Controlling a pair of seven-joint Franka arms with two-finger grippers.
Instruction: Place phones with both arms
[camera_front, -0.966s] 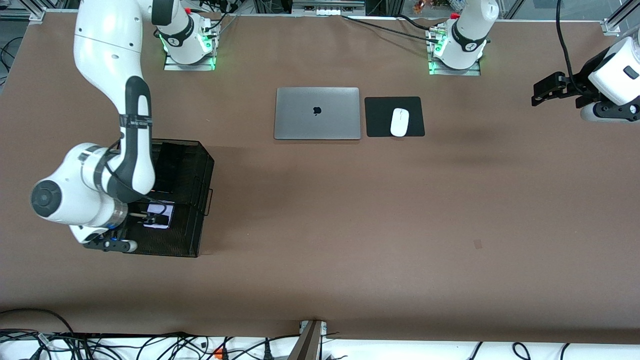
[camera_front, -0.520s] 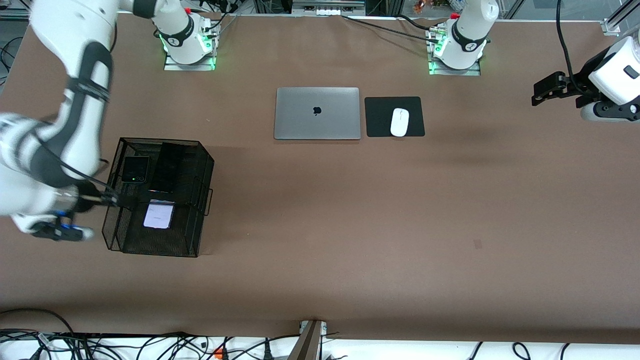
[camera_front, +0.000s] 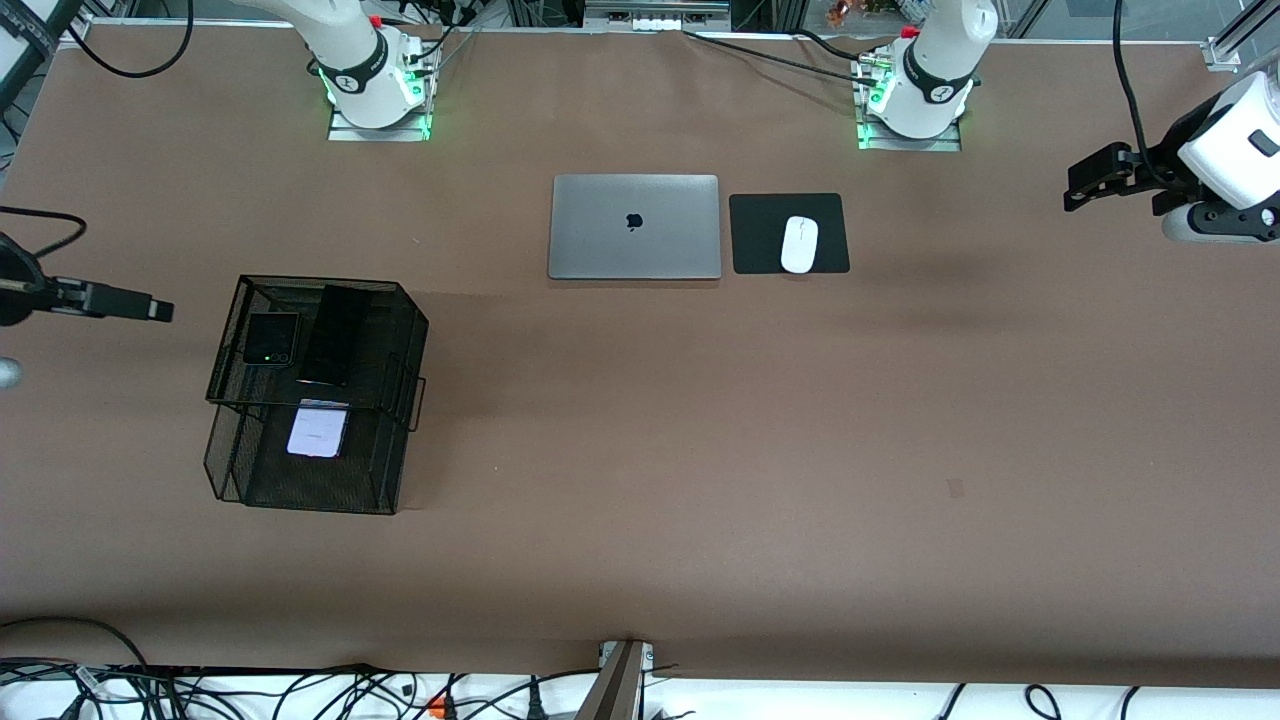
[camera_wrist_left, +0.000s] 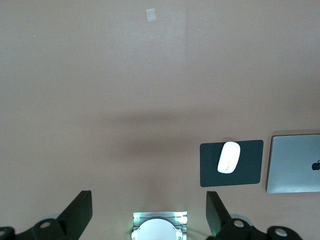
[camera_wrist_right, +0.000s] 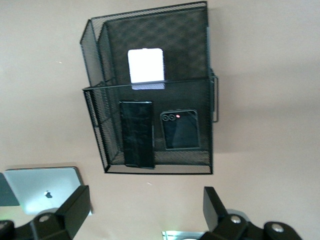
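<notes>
A black mesh two-tier basket (camera_front: 412, 350) stands toward the right arm's end of the table. Its upper tier holds the small squarish black phone (camera_front: 271, 338) and the long slim black phone (camera_front: 336, 334) side by side. Its lower tier, nearer the front camera, holds the pale pink-white phone (camera_front: 317, 431). My right gripper (camera_front: 158, 310) is open and empty, high above the table beside the basket. Its wrist view looks down on the pale phone (camera_wrist_right: 145, 65), the long phone (camera_wrist_right: 136, 140) and the squarish phone (camera_wrist_right: 180, 129). My left gripper (camera_front: 1078, 190) is open and empty, waiting over the left arm's end of the table.
A closed grey laptop (camera_front: 634, 226) lies near the arm bases. Beside it, a white mouse (camera_front: 799, 244) sits on a black pad (camera_front: 835, 215). The left wrist view shows the mouse (camera_wrist_left: 229, 157) and laptop (camera_wrist_left: 295, 162).
My right gripper has let go of the pale phone in the lower tier. It has pulled up and away toward the table's end. The left arm has not moved.
</notes>
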